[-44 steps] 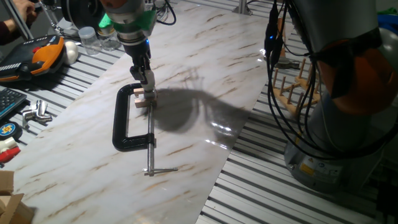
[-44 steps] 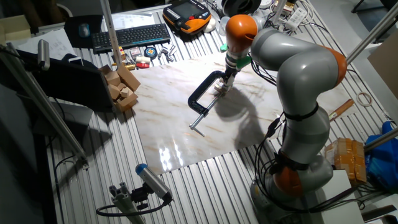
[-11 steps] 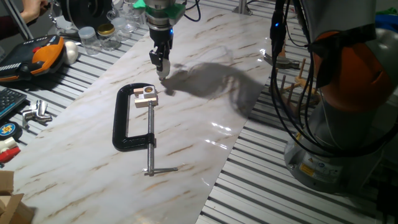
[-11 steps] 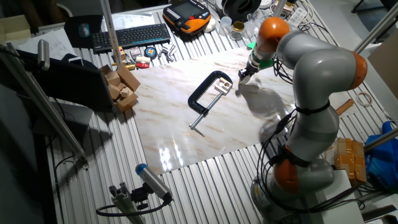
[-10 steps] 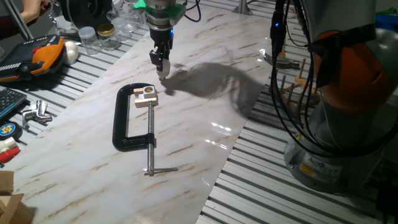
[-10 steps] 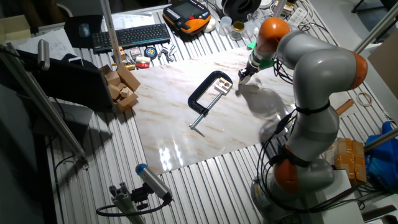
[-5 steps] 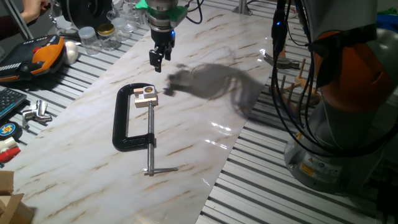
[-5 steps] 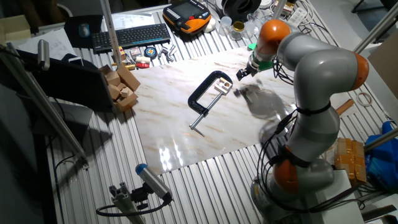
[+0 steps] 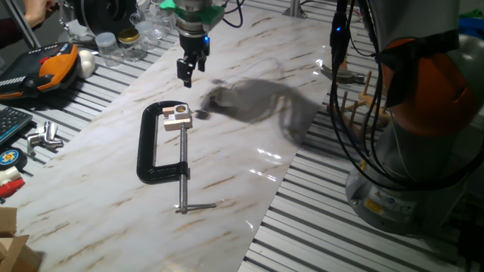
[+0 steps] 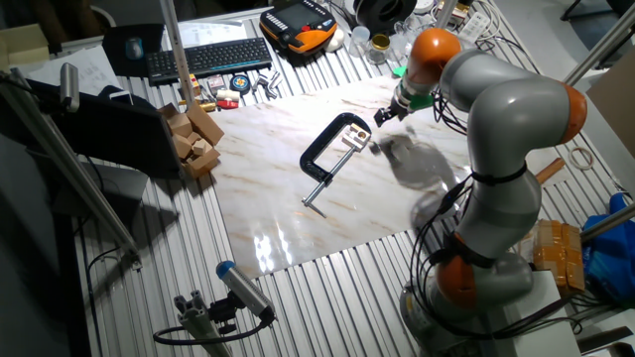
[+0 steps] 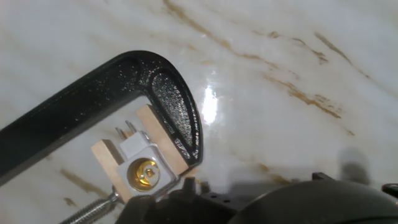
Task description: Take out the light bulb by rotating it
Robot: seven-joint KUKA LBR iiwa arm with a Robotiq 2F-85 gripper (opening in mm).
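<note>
A black C-clamp (image 9: pixel 151 147) lies on the marble slab (image 9: pixel 227 166) and pins a small wooden block (image 9: pixel 175 119). In the hand view the white socket (image 11: pixel 142 173) in that block (image 11: pixel 165 140) is empty, and its brass contact shows. I cannot make out the light bulb in any view. My gripper (image 9: pixel 185 73) hangs above the slab, just behind the block and apart from it. Its fingers are parted and I see nothing between them. The other fixed view shows the gripper (image 10: pixel 382 116) beside the clamp's (image 10: pixel 322 149) curved end.
Clear jars (image 9: pixel 121 44), an orange-and-black tool (image 9: pixel 45 64) and a white ball (image 9: pixel 87 60) sit beyond the slab's far left edge. A wooden peg rack (image 9: pixel 355 106) and hanging cables (image 9: pixel 333 68) stand to the right. Loose wooden blocks (image 10: pixel 193 139) lie left of the slab.
My gripper has moved level away from the block. Its fingers, half open earlier, have parted further.
</note>
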